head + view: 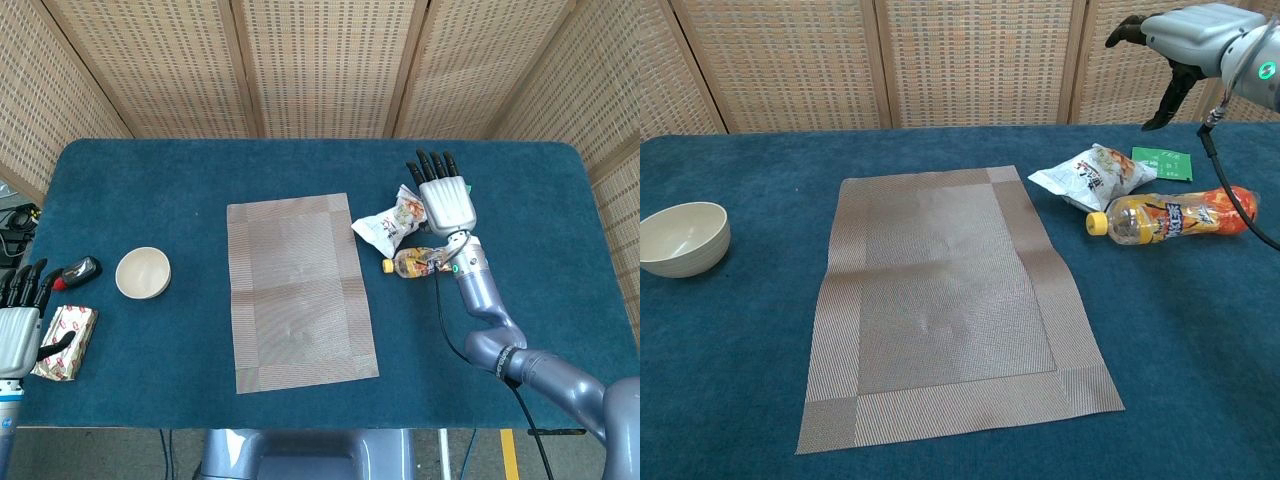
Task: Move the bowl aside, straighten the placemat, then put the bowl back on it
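Woven wicker screens (330,60) back a surface (560,330) covered in dark blue cloth. The bowl (143,273) sits upright and empty on the bare cloth toward the left, well apart from the placemat (298,290), which lies flat near the middle with a slight crease across it and its long sides a little askew to the surface edge. Just right of the placemat's far corner lies a crumpled snack bag (390,222), with a small drink bottle (1170,217) on its side beside it and a green packet (1162,162) behind. The right hand (446,200) hovers over these with fingers spread, grasping nothing. At the left edge the left hand (20,325) is released too, fingers apart, next to a wrapped packet (68,342) and a small dark object (78,271).
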Controlling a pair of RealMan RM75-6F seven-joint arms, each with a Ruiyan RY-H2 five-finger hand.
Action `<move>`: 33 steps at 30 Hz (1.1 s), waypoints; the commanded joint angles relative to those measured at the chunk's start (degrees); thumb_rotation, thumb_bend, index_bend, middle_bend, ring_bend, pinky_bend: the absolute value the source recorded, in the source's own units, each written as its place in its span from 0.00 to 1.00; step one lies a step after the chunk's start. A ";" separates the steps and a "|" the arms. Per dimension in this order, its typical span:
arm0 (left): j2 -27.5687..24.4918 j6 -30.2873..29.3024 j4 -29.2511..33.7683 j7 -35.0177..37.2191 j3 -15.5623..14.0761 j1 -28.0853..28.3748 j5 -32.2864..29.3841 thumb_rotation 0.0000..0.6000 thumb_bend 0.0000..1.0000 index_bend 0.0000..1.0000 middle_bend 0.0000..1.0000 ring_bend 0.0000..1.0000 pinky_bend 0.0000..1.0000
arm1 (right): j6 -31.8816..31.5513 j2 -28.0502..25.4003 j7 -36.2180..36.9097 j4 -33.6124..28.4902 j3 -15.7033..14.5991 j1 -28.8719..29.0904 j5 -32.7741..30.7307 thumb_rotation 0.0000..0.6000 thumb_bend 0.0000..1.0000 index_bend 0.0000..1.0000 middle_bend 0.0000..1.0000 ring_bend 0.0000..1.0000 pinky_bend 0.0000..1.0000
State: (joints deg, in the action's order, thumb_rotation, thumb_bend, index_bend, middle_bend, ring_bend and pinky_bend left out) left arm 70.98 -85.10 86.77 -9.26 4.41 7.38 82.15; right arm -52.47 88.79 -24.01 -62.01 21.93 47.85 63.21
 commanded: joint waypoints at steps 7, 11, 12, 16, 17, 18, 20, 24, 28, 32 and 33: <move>-0.42 -0.93 0.74 -0.21 0.07 -0.35 0.46 1.00 0.16 0.10 0.00 0.00 0.00 | -7.00 -6.22 2.33 -12.32 -5.63 -5.93 6.47 1.00 0.07 0.11 0.00 0.00 0.00; -0.60 -1.64 0.85 -0.16 0.15 -0.65 0.71 1.00 0.16 0.10 0.00 0.00 0.00 | -11.95 -9.12 4.05 -18.59 -10.50 -9.54 13.66 1.00 0.04 0.11 0.00 0.00 0.00; -0.59 -1.70 0.85 -0.13 0.17 -0.69 0.71 1.00 0.16 0.10 0.00 0.00 0.00 | -13.04 -9.45 4.49 -19.59 -11.59 -10.25 15.33 1.00 0.03 0.11 0.00 0.00 0.00; -0.34 -1.21 0.53 0.20 0.30 -0.51 0.41 1.00 0.16 0.09 0.00 0.00 0.00 | -16.48 -9.68 7.20 -22.65 -16.11 -12.67 21.80 1.00 0.02 0.11 0.00 0.00 0.00; -0.24 -1.05 0.39 0.23 0.27 -0.46 0.37 1.00 0.16 0.09 0.00 0.00 0.00 | -17.00 -9.60 7.93 -23.18 -17.20 -13.12 23.21 1.00 0.02 0.11 0.00 0.00 0.00; -0.13 -0.91 0.24 0.21 0.21 -0.42 0.40 1.00 0.16 0.09 0.00 0.00 0.00 | -17.47 -9.50 8.46 -23.61 -18.28 -13.52 24.62 1.00 0.02 0.11 0.00 0.00 0.00; 0.22 -0.53 -0.16 0.10 0.08 -0.27 0.44 1.00 0.16 0.09 0.00 0.00 0.00 | -19.08 -8.87 9.45 -24.19 -21.00 -14.51 28.75 1.00 0.02 0.11 0.00 0.00 0.00; 0.56 0.02 -0.51 -0.10 -0.16 -0.09 0.52 1.00 0.16 0.09 0.00 0.00 0.00 | -20.68 -7.61 10.10 -24.67 -23.81 -15.69 32.86 1.00 0.02 0.11 0.00 0.00 0.00; 0.87 0.40 -1.01 0.11 -0.06 0.07 0.30 1.00 0.16 0.09 0.00 0.00 0.00 | -21.64 -5.76 10.75 -25.21 -26.68 -17.19 36.09 1.00 0.01 0.11 0.00 0.00 0.00; 1.48 0.87 -1.99 0.58 0.05 0.30 0.06 1.00 0.16 0.10 0.00 0.00 0.00 | -21.74 -3.18 10.99 -24.10 -27.89 -18.06 37.61 1.00 0.01 0.11 0.00 0.00 0.00; 1.60 1.07 -2.20 0.59 0.04 0.36 -0.04 1.00 0.16 0.10 0.00 0.00 0.00 | -21.24 -2.22 11.32 -23.79 -28.31 -18.19 37.78 1.00 0.01 0.11 0.00 0.00 0.00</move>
State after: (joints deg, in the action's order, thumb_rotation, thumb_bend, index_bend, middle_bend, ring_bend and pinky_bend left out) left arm 72.46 -84.17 84.70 -8.72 4.45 7.67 82.20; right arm -74.01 85.47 -13.11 -86.32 -5.72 30.09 100.47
